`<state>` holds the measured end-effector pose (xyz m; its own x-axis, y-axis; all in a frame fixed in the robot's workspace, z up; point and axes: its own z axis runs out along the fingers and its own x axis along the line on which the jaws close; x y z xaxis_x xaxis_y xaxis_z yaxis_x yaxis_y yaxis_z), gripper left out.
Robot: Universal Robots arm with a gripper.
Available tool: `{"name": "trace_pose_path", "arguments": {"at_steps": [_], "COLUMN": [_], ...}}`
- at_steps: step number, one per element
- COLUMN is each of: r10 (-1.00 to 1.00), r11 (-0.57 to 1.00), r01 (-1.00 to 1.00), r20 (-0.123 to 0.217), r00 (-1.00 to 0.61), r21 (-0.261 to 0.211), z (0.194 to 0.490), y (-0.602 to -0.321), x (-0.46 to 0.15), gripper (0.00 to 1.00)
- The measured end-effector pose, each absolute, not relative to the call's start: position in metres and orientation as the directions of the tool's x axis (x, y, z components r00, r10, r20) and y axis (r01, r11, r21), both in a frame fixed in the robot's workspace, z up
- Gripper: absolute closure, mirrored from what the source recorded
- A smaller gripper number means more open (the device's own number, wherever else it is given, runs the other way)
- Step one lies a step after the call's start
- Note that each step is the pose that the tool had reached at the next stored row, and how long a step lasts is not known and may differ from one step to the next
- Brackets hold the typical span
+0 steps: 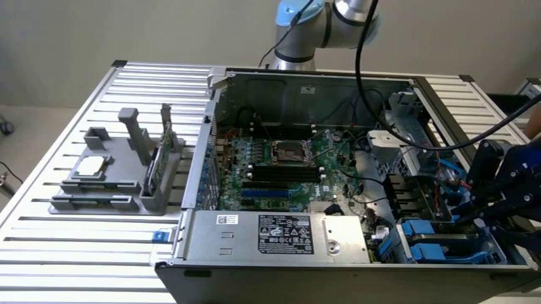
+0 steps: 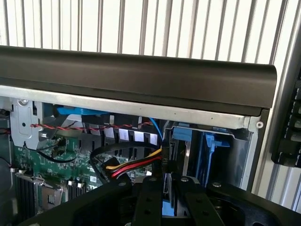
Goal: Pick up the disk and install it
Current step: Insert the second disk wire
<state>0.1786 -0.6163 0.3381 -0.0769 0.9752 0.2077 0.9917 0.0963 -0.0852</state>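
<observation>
Down at the computer case [image 1: 279, 266] corner, one hand [image 2: 167, 189] clenches one blue-framed disk [image 2: 164, 209].

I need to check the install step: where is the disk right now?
In the exterior view the disk sits in the drive bay at the open computer case's lower right corner, by the long grey box, with the hand just above it.

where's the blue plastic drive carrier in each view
Exterior view: blue plastic drive carrier sits in the open computer case's near corner, at the exterior view's right, below the black end effector.
Wrist view: the carrier stands in the drive bay beyond the end effector.
Shared landmark: green motherboard.
</observation>
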Motion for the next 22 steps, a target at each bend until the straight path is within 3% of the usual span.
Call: {"name": "trace_pose_path", "arguments": {"at_steps": [6,10,18,22], "r10": [0.978,0.983,0.984,0.988], "r11": [0.095,0.092,0.091,0.087], "r01": [0.991,0.988,0.984,0.983], "r20": [0.193,0.172,0.165,0.137], "r00": [-0.076,-0.07,-0.065,-0.064], "r21": [-0.091,-0.125,-0.155,-0.165], "z": [0.341,0.341,0.335,0.333], "y": [-0.616,-0.615,-0.604,-0.6], "x": [0.176,0.176,0.182,0.186], "gripper": [0.83,0.83,0.83,0.83]}}
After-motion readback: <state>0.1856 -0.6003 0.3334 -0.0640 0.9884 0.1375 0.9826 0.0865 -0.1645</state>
